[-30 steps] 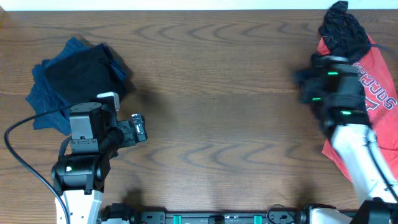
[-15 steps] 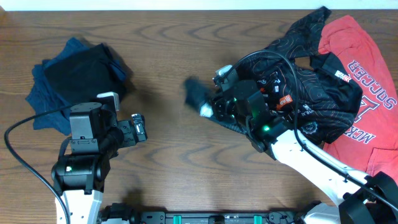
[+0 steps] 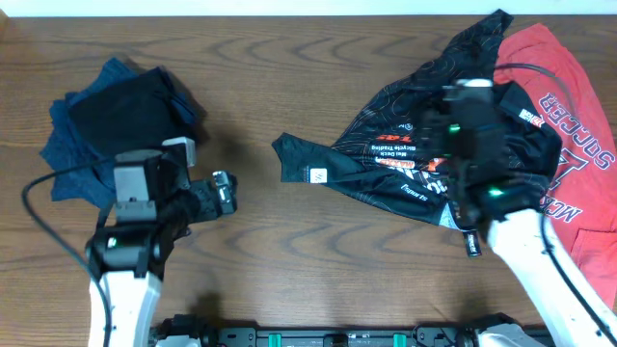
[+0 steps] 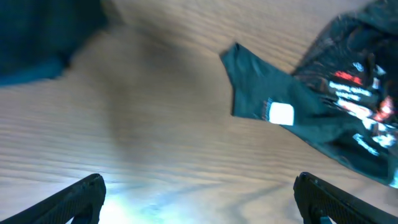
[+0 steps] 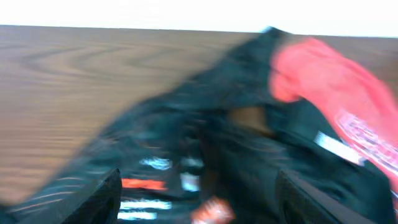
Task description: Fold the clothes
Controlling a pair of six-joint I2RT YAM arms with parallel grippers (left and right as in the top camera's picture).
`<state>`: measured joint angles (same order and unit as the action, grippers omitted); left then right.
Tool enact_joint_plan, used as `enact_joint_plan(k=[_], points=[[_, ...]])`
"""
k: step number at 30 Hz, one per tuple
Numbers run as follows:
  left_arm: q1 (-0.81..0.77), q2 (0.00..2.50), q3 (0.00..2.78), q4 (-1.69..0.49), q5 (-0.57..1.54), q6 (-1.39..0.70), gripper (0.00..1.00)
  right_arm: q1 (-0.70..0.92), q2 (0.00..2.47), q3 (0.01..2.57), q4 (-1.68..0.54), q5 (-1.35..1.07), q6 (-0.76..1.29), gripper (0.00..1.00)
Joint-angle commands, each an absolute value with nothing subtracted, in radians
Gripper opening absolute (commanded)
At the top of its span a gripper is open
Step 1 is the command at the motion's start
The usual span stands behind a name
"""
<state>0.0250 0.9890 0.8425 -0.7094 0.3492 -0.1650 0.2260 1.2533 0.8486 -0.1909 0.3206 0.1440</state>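
A black short-sleeved sports jersey with thin pale contour lines and white and orange lettering (image 3: 405, 164) lies spread and crumpled on the brown wood-grain worktop (image 3: 289, 77). One dark sleeve reaches out from the jersey's left side, and a small white label (image 3: 316, 176) sits near its end. A red T-shirt with white block lettering (image 3: 569, 145) lies at the jersey's right edge, and the jersey partly overlaps it.

The right hand (image 5: 199, 193) hangs above the jersey's middle. Its two fingers (image 5: 102, 199) are spread wide, with the blurred black cloth (image 5: 186, 137) and a corner of the red shirt (image 5: 323, 87) below them.

The left hand (image 3: 220, 193) is well to the left of the jersey, apart from the sleeve tip. In the left wrist view its fingers (image 4: 84, 196) stand wide apart over bare wood, and the sleeve and label (image 4: 281, 113) lie ahead of them.

A rumpled heap of dark blue and black cloth (image 3: 116, 120) sits farther left of the jersey, beyond the left hand.
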Motion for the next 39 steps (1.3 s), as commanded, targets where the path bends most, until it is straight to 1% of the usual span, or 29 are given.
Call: enact_joint_plan(k=[1,4,9,14,20,21,22,24,25,27,29,30,31,32,33,39], points=[[0.009,1.073,0.860,-0.690,0.475,-0.234,0.98,0.137,1.224,0.854,-0.245,0.346,0.134,0.78],[-0.045,1.164,0.860,-0.646,0.506,-0.281,0.98,0.069,1.221,0.854,-0.297,0.330,0.134,0.79],[-0.199,1.327,0.860,-0.514,0.509,-0.384,0.98,-0.001,1.221,0.854,-0.359,0.283,0.136,0.80],[-0.336,1.496,0.860,-0.323,0.508,-0.554,0.98,-0.013,1.221,0.854,-0.377,0.280,0.142,0.81],[-0.441,1.678,0.860,-0.083,0.508,-0.752,0.99,-0.013,1.221,0.854,-0.382,0.281,0.142,0.81],[-0.456,1.707,0.860,-0.043,0.508,-0.777,0.99,-0.013,1.221,0.854,-0.382,0.280,0.142,0.81],[-0.470,1.733,0.860,-0.007,0.504,-0.799,0.96,-0.013,1.221,0.854,-0.382,0.280,0.142,0.81],[-0.493,1.776,0.860,0.052,0.479,-0.835,0.95,-0.013,1.221,0.854,-0.382,0.280,0.142,0.81],[-0.503,1.793,0.860,0.077,0.458,-0.844,0.92,-0.013,1.221,0.854,-0.382,0.280,0.142,0.81],[-0.520,1.820,0.860,0.115,0.406,-0.849,0.79,-0.013,1.221,0.854,-0.382,0.280,0.142,0.81],[-0.532,1.835,0.860,0.122,0.363,-0.849,0.64,-0.013,1.221,0.854,-0.382,0.280,0.142,0.81],[-0.535,1.837,0.860,0.121,0.347,-0.847,0.54,-0.013,1.221,0.854,-0.382,0.280,0.142,0.81],[-0.534,1.838,0.860,0.121,0.340,-0.847,0.37,-0.013,1.221,0.854,-0.382,0.280,0.142,0.80],[-0.533,1.837,0.860,0.121,0.328,-0.847,0.10,-0.013,1.221,0.854,-0.382,0.280,0.142,0.81],[-0.529,1.833,0.860,0.122,0.316,-0.840,0.06,-0.013,1.221,0.854,-0.382,0.280,0.142,0.81],[-0.442,1.732,0.868,0.064,0.297,-0.630,0.06,-0.013,1.221,0.854,-0.382,0.281,0.142,0.81]])
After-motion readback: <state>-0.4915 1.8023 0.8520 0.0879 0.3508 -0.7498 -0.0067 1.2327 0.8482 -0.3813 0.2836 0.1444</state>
